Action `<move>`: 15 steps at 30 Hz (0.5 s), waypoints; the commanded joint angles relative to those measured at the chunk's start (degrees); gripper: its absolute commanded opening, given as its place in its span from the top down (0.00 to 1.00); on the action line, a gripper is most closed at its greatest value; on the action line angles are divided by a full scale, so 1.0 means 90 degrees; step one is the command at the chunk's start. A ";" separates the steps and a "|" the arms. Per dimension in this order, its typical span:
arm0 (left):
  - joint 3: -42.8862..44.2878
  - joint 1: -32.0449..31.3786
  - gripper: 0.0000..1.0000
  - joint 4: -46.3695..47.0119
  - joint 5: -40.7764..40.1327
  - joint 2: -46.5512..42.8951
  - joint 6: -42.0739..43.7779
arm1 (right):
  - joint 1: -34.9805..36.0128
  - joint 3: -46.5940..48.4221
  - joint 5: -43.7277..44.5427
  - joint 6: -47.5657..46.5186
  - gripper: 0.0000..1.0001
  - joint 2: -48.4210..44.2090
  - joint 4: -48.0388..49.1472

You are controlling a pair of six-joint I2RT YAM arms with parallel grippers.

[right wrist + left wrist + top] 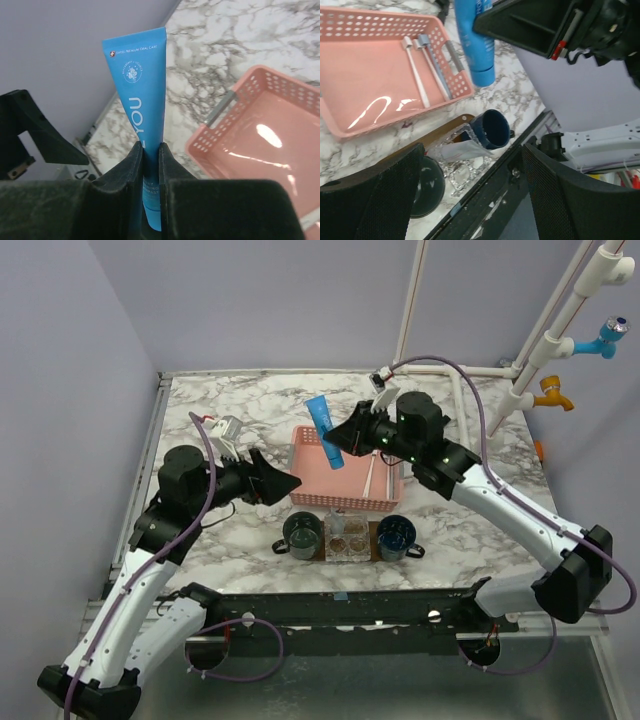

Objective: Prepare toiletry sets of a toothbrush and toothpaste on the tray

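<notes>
The top camera is mounted above and behind the arms and looks down and forward, taking in the whole marble table [250, 400] from a distance. The left wrist camera sits low and close, facing right across the pink basket [350, 20]. The right wrist camera faces left at very close range on the blue tube [137, 75]; all three views share the basket and the tube.

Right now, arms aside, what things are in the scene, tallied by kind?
Toothpaste tube: 1, blue
Toothbrushes: 2
Cups: 2
Pink basket: 1
Clear container: 1
Wooden tray: 1
Total: 8
</notes>
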 commanded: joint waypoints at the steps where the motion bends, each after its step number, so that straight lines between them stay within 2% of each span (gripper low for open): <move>1: 0.0217 -0.0036 0.21 0.0636 0.0832 0.0111 -0.0536 | 0.0179 -0.0723 -0.0316 0.1634 0.99 -0.0436 0.1875; 8: -0.0092 -0.0036 0.21 0.1577 0.1670 0.0157 -0.1096 | 0.0590 -0.1558 -0.0325 0.2955 0.99 -0.0721 0.3793; 15: -0.0354 -0.0036 0.21 0.2328 0.2198 0.0117 -0.1585 | 0.0684 -0.2058 -0.0719 0.4079 0.99 -0.0617 0.5598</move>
